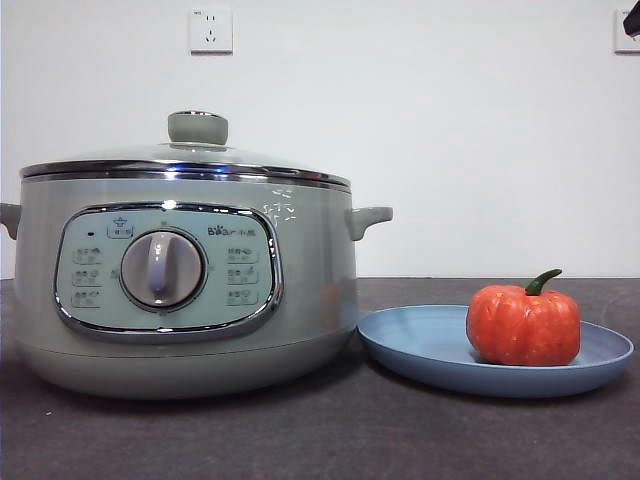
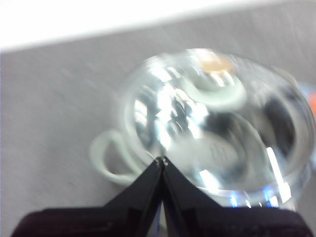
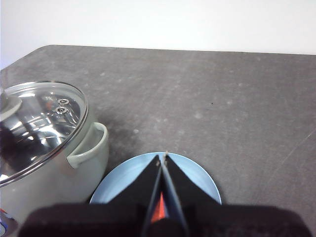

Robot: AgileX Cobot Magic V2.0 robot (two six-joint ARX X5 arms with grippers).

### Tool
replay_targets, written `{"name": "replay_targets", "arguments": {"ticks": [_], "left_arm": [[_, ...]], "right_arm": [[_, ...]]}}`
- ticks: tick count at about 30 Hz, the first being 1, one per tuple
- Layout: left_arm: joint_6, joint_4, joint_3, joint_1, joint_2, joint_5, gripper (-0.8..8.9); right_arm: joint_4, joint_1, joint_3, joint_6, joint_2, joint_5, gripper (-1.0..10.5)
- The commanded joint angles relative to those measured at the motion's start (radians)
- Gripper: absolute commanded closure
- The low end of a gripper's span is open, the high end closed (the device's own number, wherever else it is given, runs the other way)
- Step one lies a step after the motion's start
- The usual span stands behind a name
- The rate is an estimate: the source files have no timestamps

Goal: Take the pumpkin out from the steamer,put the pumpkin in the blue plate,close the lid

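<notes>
one steamer (image 1: 185, 290), lid (image 1: 190, 160), pumpkin (image 1: 523, 325), plate (image 1: 420, 345).

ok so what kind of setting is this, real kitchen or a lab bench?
Likely a lab bench, not a kitchen: a bare dark table, a plain white wall with a socket, and only a cooker and a toy pumpkin on a plate.

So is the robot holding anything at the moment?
Nothing. Both grippers are shut empty; the pumpkin sits on the blue plate, the lid on the steamer.

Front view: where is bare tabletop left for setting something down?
The dark grey tabletop lies bare in front of the sage-green steamer and light blue plate. It is crowded where the plate's rim meets the steamer; the orange pumpkin fills the plate's right half.
</notes>
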Motion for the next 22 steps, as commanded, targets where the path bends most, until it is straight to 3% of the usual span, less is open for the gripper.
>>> {"name": "replay_targets", "arguments": {"ticks": [1,7,10,15,22], "left_arm": [[0.022,0.039,-0.041,0.126,-0.101,0.068,8.17],[0.021,0.257,-0.233,0.382,-0.245,0.071,8.17],[0.017,0.306,-0.332,0.472,-0.292,0.122,8.17],[0.011,0.375,-0.479,0.539,-0.33,0.169,8.17],[-0.035,0.435,-0.616,0.549,-0.352,0.172,8.17]], "right_arm": [[-0.007,0.001,-0.006,0.009,-0.002,0.005,9.6],[-0.037,0.001,-0.006,0.009,-0.002,0.002,9.6],[-0.045,0.001,-0.006,0.009,-0.002,0.004,9.6],[-0.045,0.001,-0.006,0.009,-0.002,0.002,9.6],[-0.045,0.001,-0.006,0.009,-0.002,0.003,9.6]]}}
